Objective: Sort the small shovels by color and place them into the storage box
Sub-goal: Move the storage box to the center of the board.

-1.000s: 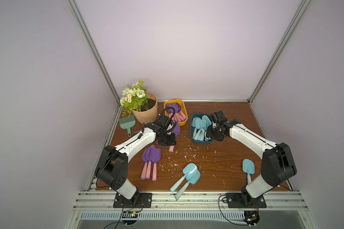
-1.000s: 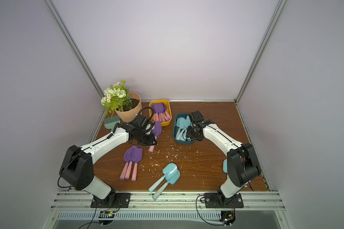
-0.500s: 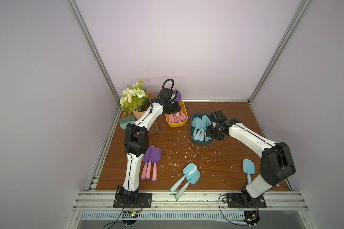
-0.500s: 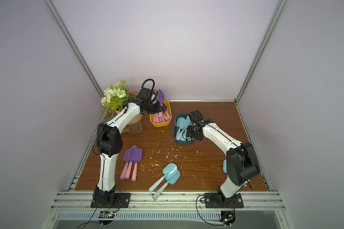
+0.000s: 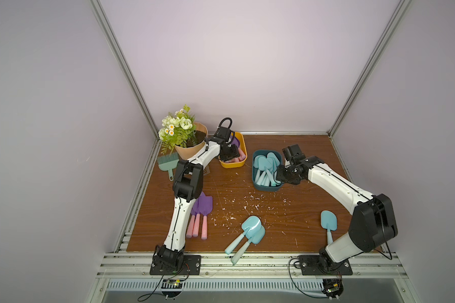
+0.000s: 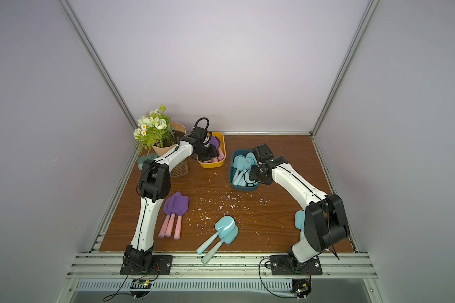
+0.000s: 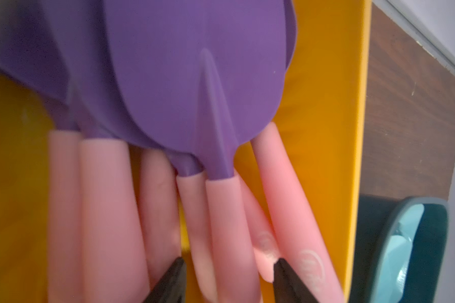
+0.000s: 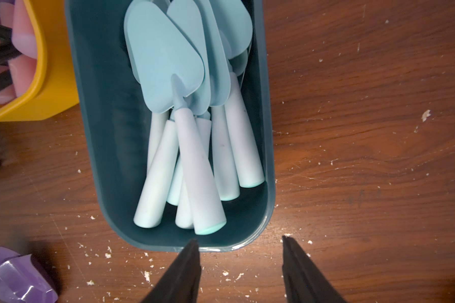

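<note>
Several purple shovels with pink handles (image 7: 221, 230) lie in the yellow box (image 5: 244, 153) (image 6: 222, 143). My left gripper (image 7: 228, 262) (image 5: 230, 154) (image 6: 208, 155) hangs over them, open, its fingertips standing on either side of the pink handles. Light blue shovels (image 8: 192, 147) fill the teal box (image 5: 255, 181) (image 6: 233, 181). My right gripper (image 8: 239, 240) (image 5: 277, 177) is open and empty just past the teal box's near end. On the table lie three purple shovels (image 5: 201, 207) (image 6: 176, 204), a light blue pair (image 5: 252, 228) (image 6: 225, 227) and a single light blue one (image 5: 328, 220).
A flower pot (image 5: 192, 149) stands at the back left, with a green brush (image 5: 167, 162) beside it. A brown slotted scoop (image 6: 180, 169) lies under my left arm. White crumbs (image 5: 247, 204) are scattered mid-table. Walls close in the back and sides.
My left arm swung from mid-table to the yellow box carrying a purple shovel, then its jaws opened and the shovel now lies in the box. The right arm has moved only slightly.
</note>
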Controlling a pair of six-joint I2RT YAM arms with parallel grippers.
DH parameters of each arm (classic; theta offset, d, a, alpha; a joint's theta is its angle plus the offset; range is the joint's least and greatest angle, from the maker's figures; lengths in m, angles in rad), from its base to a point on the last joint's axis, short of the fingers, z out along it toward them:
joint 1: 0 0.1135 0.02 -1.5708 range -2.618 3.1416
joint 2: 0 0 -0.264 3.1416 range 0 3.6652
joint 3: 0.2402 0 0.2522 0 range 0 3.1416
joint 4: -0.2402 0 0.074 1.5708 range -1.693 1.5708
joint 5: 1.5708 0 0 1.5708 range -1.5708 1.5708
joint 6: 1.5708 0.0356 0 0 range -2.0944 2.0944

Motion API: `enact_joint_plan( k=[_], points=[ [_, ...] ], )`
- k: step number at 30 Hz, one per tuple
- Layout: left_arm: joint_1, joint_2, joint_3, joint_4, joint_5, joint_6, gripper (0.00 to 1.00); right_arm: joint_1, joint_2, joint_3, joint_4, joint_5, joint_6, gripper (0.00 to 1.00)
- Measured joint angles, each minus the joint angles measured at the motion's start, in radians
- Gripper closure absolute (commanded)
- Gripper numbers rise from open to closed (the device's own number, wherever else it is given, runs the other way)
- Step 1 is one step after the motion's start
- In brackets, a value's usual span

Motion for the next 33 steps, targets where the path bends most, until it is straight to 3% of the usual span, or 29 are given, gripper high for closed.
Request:
enact_joint_plan(
  k=[11, 26, 33],
  points=[
    [-0.035, -0.296, -0.400, 0.132, -0.028, 0.033, 0.43, 0.018, -0.026, -0.109, 0.019, -0.026, 0.016, 0.46],
    [-0.116, -0.444, -0.722, 0.207, -0.029, 0.080, 0.46, 0.162, -0.131, -0.204, 0.040, -0.033, 0.092, 0.46],
    [-0.120, -0.506, -0.783, 0.175, -0.044, 0.112, 0.45, 0.236, -0.132, -0.205, 0.046, -0.033, 0.090, 0.46]
  ],
)
